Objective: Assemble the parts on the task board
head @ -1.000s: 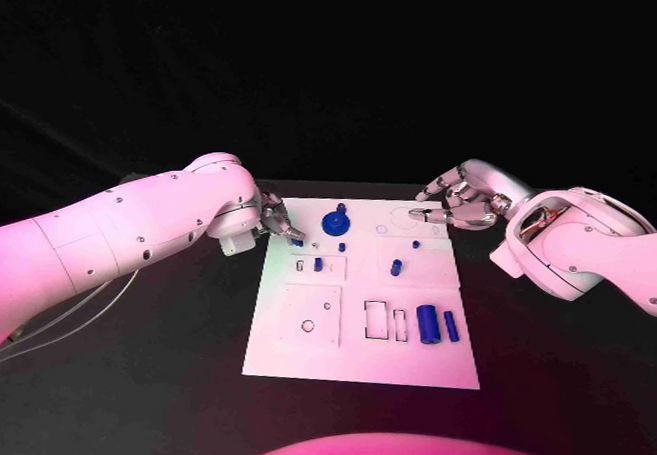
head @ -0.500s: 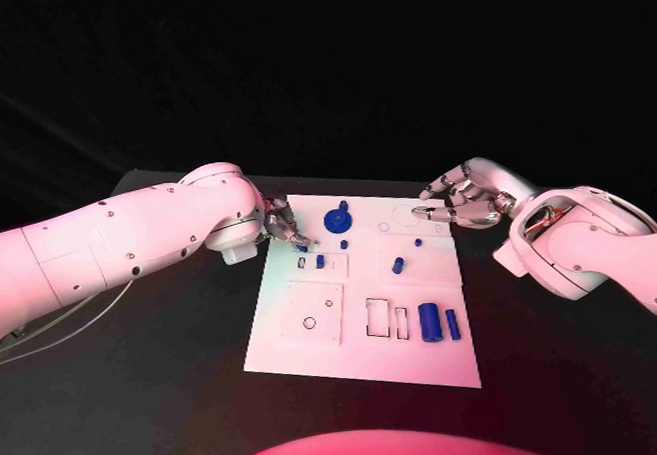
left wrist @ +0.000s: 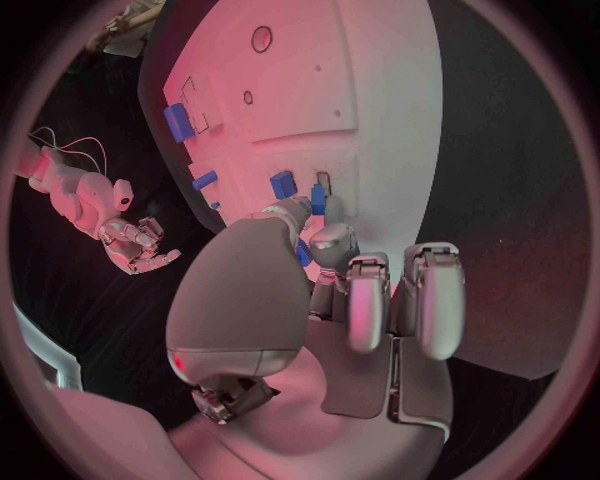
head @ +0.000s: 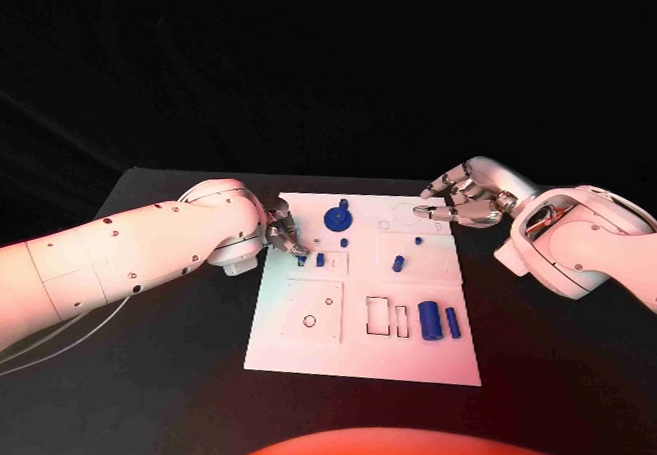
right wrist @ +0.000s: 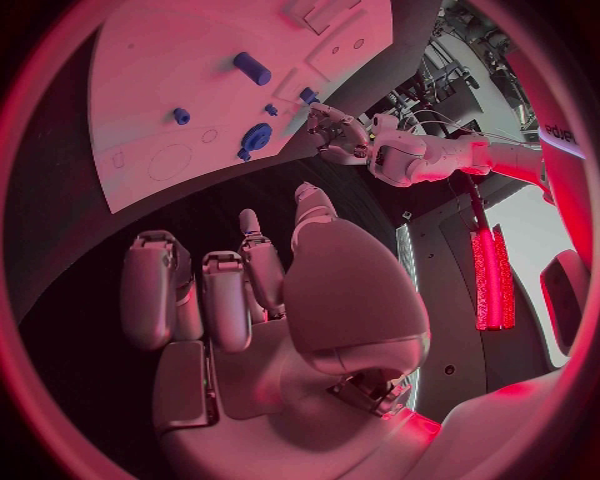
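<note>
**Camera Placement: Three Views**

Head view: mounted high, looking steeply down on the table (head: 161, 393), far enough back to take in the whole board (head: 363, 291) and both arms.

Left wrist view: fisheye, set close behind the left hand (left wrist: 338, 300), facing out along its fingers. The board (left wrist: 375, 90) lies just beyond the fingertips, seen near and at a slant. The right hand (left wrist: 138, 245) shows well apart, past the board's edge.

Right wrist view: fisheye, close behind the right hand (right wrist: 250, 300), facing over its fingers. The board (right wrist: 188, 90) sits farther off here than in the left wrist view; the left hand (right wrist: 335, 130) appears at its far edge.

All three share the board and both hands.
</note>
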